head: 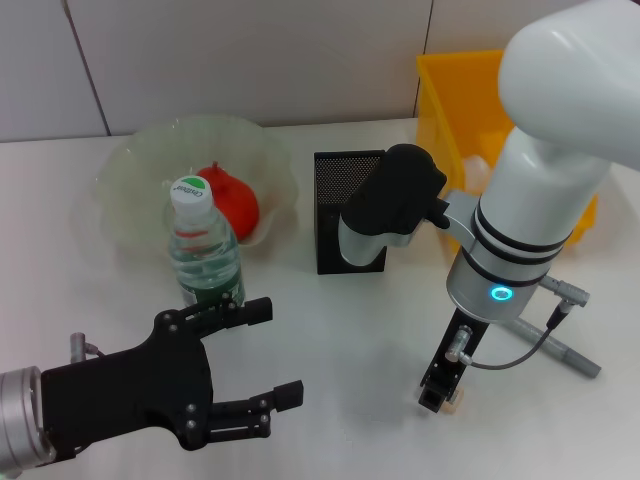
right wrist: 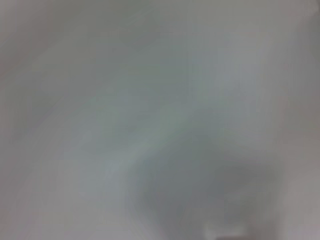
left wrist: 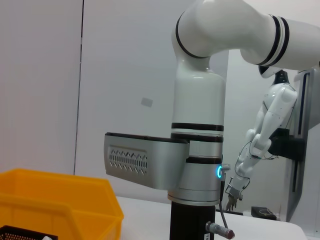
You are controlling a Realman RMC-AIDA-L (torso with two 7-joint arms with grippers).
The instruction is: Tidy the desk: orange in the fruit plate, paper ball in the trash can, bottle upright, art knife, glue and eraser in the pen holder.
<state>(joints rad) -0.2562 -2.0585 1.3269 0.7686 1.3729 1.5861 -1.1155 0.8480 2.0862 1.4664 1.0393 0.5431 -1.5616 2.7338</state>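
Note:
The orange (head: pixel 235 203) lies in the pale green fruit plate (head: pixel 140 160) at the back left. In front of the plate the bottle (head: pixel 204 250) stands upright with its white cap on. The black mesh pen holder (head: pixel 340 185) is at mid-table, partly behind my right arm. The yellow trash can (head: pixel 455 105) stands at the back right, and a pale lump (head: pixel 478 163) shows inside it. My right gripper (head: pixel 438 392) points straight down onto the table, right against the small beige eraser (head: pixel 453 404). My left gripper (head: pixel 280 350) hovers open at the front left, holding nothing.
A grey pen-shaped tool (head: pixel 565 352) lies on the table to the right of my right arm. The left wrist view shows the trash can (left wrist: pixel 60 210), the pen holder's rim (left wrist: pixel 22 232) and the right arm's column. The right wrist view is a grey blur.

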